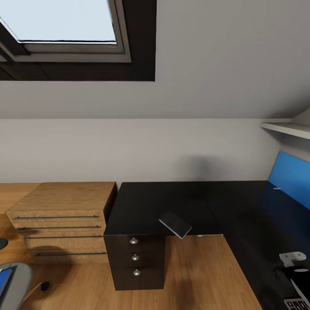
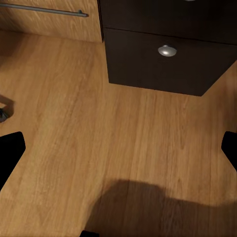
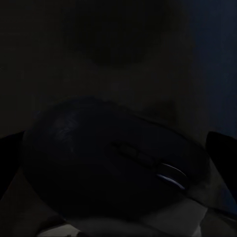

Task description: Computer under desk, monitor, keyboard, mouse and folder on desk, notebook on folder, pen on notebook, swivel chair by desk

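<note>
1. An attic bedroom under a skylight (image 1: 64,19): the glossy black L-shaped counter (image 1: 172,202) stands against the grey wall, its dark drawer unit (image 1: 135,260) beside a low light-wood cabinet (image 1: 60,224).

2. The notebook (image 1: 175,224), a thin dark grey pad, lies alone at the front edge of the counter with one corner poking out over the rim. It has no folder beneath it and no pen on it, so the stacking looks undone.

3. The folder (image 1: 4,280), a sliver of bright blue, sits on the grey seat of the swivel chair (image 1: 17,286) at the lower left corner of the head view, well apart from the counter. By the look of it, neither folder nor chair has been placed.

4. The mouse (image 3: 108,168), a rounded black lump with a scroll wheel, lies very close under the right end effector (image 3: 118,163), whose dark fingertips stand on either side of it. The picture is too dark to tell whether they are closed on it, or what it rests on.

5. The left end effector (image 2: 118,148) hangs with its fingers spread wide and empty above the wood floor (image 2: 98,128), just in front of the drawer unit.

6. In the lower right corner of the head view are some grey and black parts, too cropped to name.

7. Judged from here, most of the job is left.
</note>
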Available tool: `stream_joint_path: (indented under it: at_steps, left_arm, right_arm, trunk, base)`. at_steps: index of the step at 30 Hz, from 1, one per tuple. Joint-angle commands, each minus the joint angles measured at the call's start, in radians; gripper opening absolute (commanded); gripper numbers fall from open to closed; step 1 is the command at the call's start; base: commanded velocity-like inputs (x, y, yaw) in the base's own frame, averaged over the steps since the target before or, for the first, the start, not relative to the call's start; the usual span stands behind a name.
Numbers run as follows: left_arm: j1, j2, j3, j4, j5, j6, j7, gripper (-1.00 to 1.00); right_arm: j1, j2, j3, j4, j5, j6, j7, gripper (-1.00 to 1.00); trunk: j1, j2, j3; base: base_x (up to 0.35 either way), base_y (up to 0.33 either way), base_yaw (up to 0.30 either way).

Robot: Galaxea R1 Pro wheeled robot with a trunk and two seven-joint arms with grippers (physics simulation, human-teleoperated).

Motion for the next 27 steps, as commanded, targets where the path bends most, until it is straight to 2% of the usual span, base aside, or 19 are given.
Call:
stream_joint_path:
  at_steps: [1,12,18,23,27]
  left_arm:
    - [0.0,0.001,-0.005,-0.001,0.011,-0.004,0.006,1.0]
    - [0.0,0.001,-0.005,-0.001,0.012,-0.005,0.006,1.0]
    - [0.0,0.001,-0.005,-0.001,0.012,-0.005,0.006,1.0]
    - [0.0,0.001,-0.005,-0.001,0.012,-0.005,0.006,1.0]
    - [0.0,0.001,-0.005,-0.001,0.012,-0.005,0.006,1.0]
  right_arm:
    - [0.0,0.001,-0.008,-0.002,0.012,0.005,0.007,-1.0]
    - [0.0,0.001,0.0,-0.002,0.025,0.025,0.006,-1.0]
    - [0.0,0.009,0.0,-0.002,0.024,0.023,0.011,-1.0]
    - [0.0,0.011,0.003,-0.002,0.025,0.023,0.081,-1.0]
    - [0.0,0.012,0.005,-0.003,0.026,0.022,0.101,-1.0]
  trunk:
    - [0.0,-0.001,-0.001]
    - [0.0,-0.001,-0.001]
    - [0.0,-0.001,-0.001]
    - [0.0,-0.001,-0.001]
    - [0.0,-0.001,-0.001]
  base:
    - [0.0,0.0,0.0]
    - [-0.077,0.0,0.0]
    - [-0.006,0.0,0.0]
    - [0.0,0.0,0.0]
    - [0.0,0.0,0.0]
